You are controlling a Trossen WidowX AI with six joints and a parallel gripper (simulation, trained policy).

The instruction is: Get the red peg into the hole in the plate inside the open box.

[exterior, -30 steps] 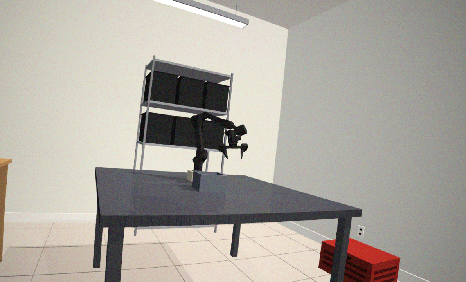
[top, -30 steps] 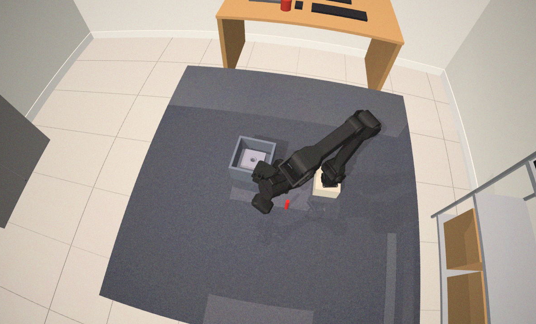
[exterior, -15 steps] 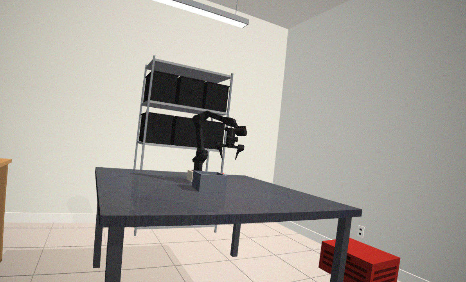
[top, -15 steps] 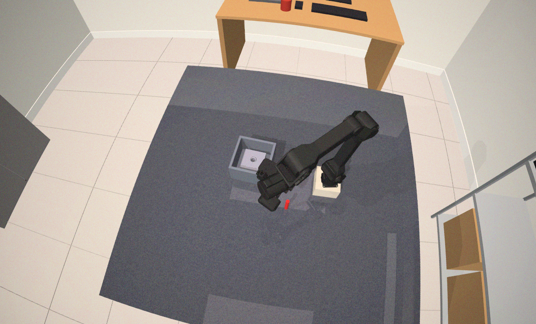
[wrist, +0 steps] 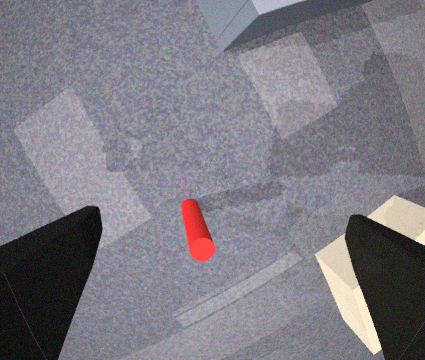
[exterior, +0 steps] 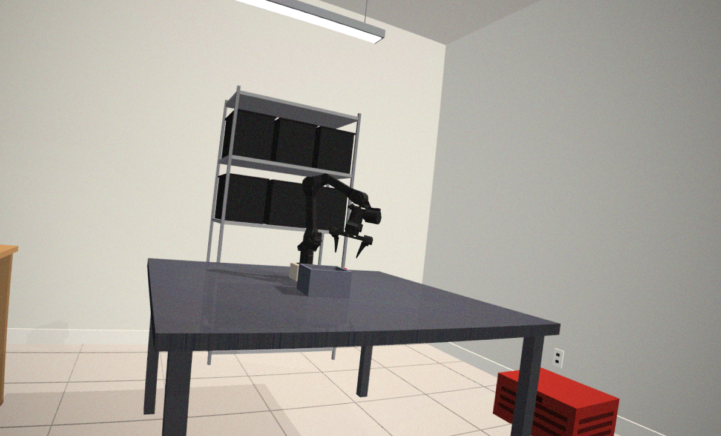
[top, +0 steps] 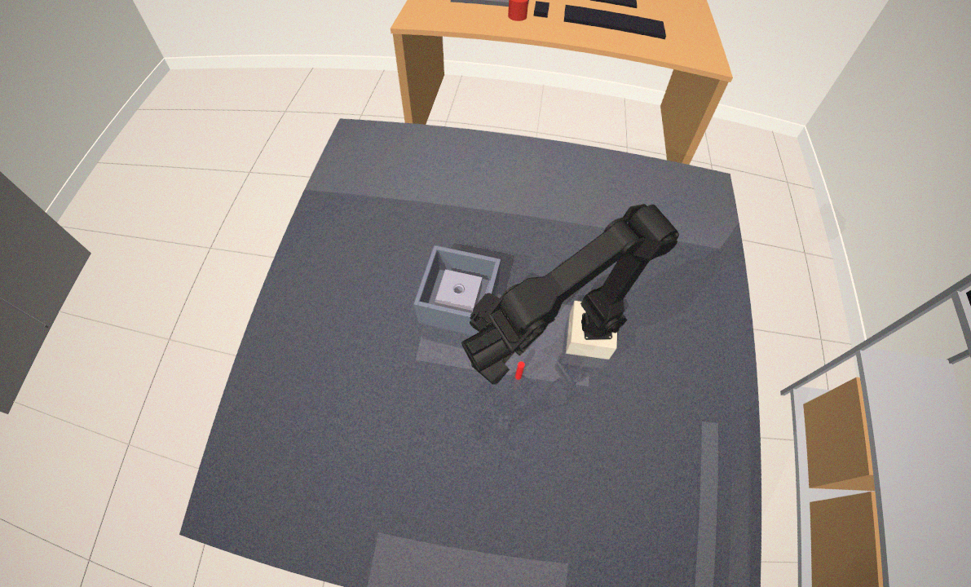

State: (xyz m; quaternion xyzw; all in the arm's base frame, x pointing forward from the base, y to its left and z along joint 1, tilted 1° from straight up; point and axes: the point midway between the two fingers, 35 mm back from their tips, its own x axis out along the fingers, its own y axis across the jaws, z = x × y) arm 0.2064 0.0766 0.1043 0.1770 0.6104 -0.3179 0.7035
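In the top view, the red peg stands upright on the dark table, its long axis vertical and one round end facing up. It is outside the open box, between the box and the pale block under the arm. The plate lies at the bottom of the box, its hole in sight and unfilled. The gripper is over the table near the peg.

In the exterior view, the fingers are wide apart and point downward, above the table. Only a sliver of red shows behind the box rim, too little to read the peg's direction.

In the wrist view, the peg appears between the widely spread fingertips, touching neither. Its top end faces the camera, and its shadow runs sideways from its foot.
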